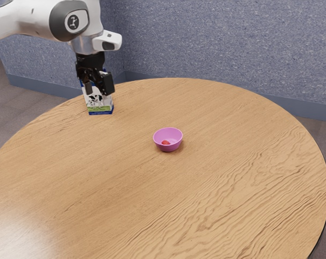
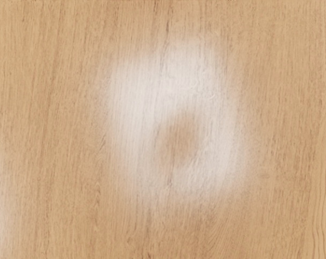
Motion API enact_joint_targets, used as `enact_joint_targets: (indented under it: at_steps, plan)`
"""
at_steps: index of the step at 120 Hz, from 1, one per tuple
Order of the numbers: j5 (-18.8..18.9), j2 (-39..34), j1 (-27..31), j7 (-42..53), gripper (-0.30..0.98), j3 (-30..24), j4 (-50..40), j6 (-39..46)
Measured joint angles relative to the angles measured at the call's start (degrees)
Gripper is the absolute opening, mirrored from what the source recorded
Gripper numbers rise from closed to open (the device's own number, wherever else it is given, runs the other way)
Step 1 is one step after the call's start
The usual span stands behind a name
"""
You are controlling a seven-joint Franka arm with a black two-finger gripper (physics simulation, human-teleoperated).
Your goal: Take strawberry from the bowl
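Note:
My black gripper (image 1: 98,88) is high at the exterior view's upper left, fingers spread apart with nothing held between them. Well away from it, toward the exterior view's right and lower down, a small magenta bowl (image 1: 168,147) stands upright on the table. Inside lies the red strawberry (image 1: 165,143), low against the bowl's near wall and partly hidden by it.
A milk carton (image 1: 100,107) with a cow picture stands by the table's far-left edge, partly covered by my gripper. The round wooden table (image 1: 206,199) extends around the bowl. In the wrist view, wood grain of the tabletop (image 2: 281,108) shows with a pale glare.

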Motion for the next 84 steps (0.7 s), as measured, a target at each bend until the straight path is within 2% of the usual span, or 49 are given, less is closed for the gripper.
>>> enact_joint_targets:
  at_steps: [25, 40, 62, 73, 84]
  plan:
    - [0.02, 0.95, -0.35, 0.13, 0.69, -0.23, 2.47, 0.18]
    - [0.46, 12.02, -0.83, 0.11, 0.69, -1.44, 16.58, 0.29]
    - [1.05, 27.0, -0.41, 1.0, 0.69, -3.28, 30.9, 1.37]
    - [1.06, 32.3, -0.27, 1.37, 0.68, -3.58, 35.38, 1.73]
    - [1.04, 36.48, -0.32, 1.83, 0.58, -4.14, 37.59, 2.69]
